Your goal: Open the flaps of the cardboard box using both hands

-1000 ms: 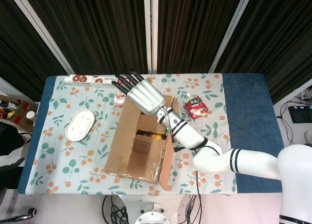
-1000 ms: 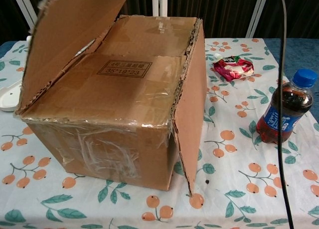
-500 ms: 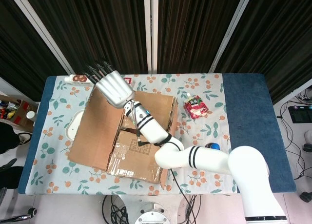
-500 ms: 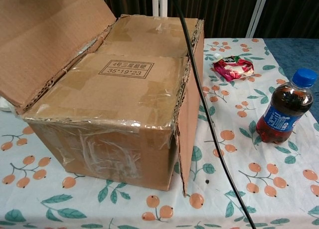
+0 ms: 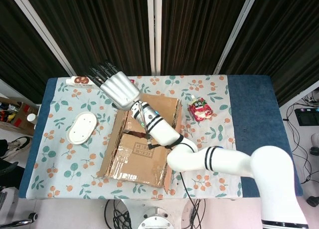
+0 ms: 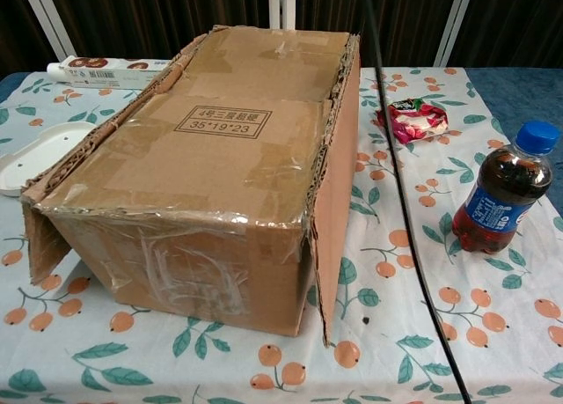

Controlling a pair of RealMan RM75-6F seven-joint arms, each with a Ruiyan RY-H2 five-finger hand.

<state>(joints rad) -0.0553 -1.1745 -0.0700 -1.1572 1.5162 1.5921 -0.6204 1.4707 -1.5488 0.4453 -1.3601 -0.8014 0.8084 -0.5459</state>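
Head view: both long flaps of the brown cardboard box (image 5: 142,149) hang folded out; two short inner flaps remain closed beneath the right hand (image 5: 119,87), raised at upper left, spread and empty.

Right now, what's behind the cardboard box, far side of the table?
Behind the cardboard box, the chest view shows a long tube-like package at the far left edge. A red pouch lies to the far right. Anything directly behind the box is hidden by it.
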